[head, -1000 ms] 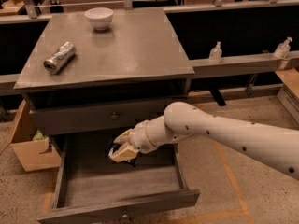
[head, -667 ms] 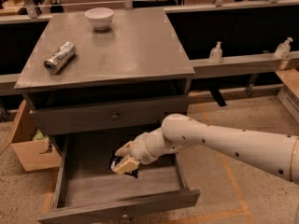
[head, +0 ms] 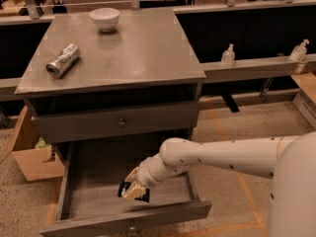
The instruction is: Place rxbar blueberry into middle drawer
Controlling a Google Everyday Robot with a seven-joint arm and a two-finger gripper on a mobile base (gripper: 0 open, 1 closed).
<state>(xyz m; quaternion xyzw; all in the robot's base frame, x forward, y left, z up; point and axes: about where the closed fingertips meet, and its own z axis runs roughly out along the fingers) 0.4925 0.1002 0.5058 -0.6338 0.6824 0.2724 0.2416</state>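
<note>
The middle drawer (head: 86, 201) is pulled open below the cabinet top, a grey wooden box with a plank floor. My gripper (head: 133, 190) reaches down into it at the front, close above the floor. It is shut on the rxbar blueberry (head: 126, 191), a dark navy bar that shows at the fingers' left side and below them. The white arm (head: 222, 157) comes in from the right.
A silver can (head: 63, 60) lies on its side on the cabinet top (head: 138, 53), a white bowl (head: 104, 19) stands at its back. A closed drawer front with a knob (head: 121, 123) is above the open drawer. A cardboard box (head: 32, 157) sits on the floor at left.
The gripper with the bar has moved down and toward the drawer's front, lower into the drawer.
</note>
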